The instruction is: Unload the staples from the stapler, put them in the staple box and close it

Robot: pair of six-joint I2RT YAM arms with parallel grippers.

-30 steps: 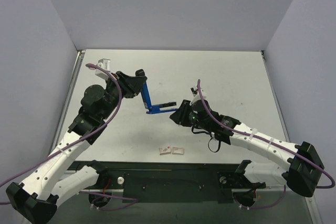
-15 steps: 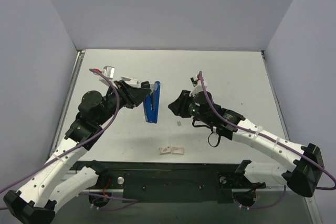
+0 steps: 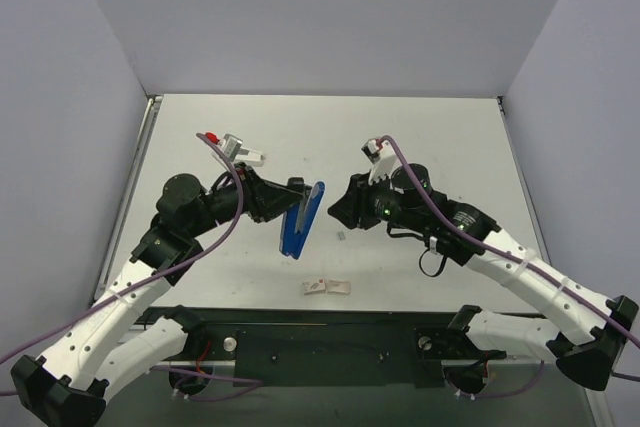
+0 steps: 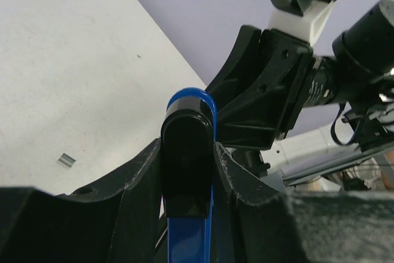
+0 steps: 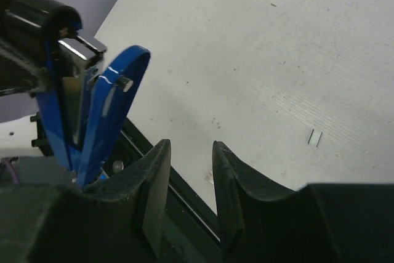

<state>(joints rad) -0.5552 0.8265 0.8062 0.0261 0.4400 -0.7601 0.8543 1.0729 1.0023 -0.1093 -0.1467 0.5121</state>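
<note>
My left gripper (image 3: 286, 193) is shut on the black end of the blue stapler (image 3: 302, 219), holding it above the table with its blue body pointing down toward the near edge. In the left wrist view the black end (image 4: 188, 146) fills the gap between the fingers. In the right wrist view the stapler (image 5: 114, 106) stands slightly open in a narrow V, its silvery track (image 5: 77, 100) showing. My right gripper (image 3: 338, 210) hangs just right of it, open and empty (image 5: 189, 152). A short silvery piece of staples (image 3: 341, 236) (image 5: 315, 138) (image 4: 66, 160) lies on the table between the grippers.
Two small white paper scraps (image 3: 315, 288) (image 3: 339, 288) with red marks lie near the table's front edge. The black front rail (image 3: 330, 332) runs along that edge below them. Grey walls enclose the table at the back and on both sides.
The right gripper let go of the stapler's lower arm, drew back and opened a little. The left arm swung the stapler rightward and its wide V narrowed. A staple piece came into view on the table.
</note>
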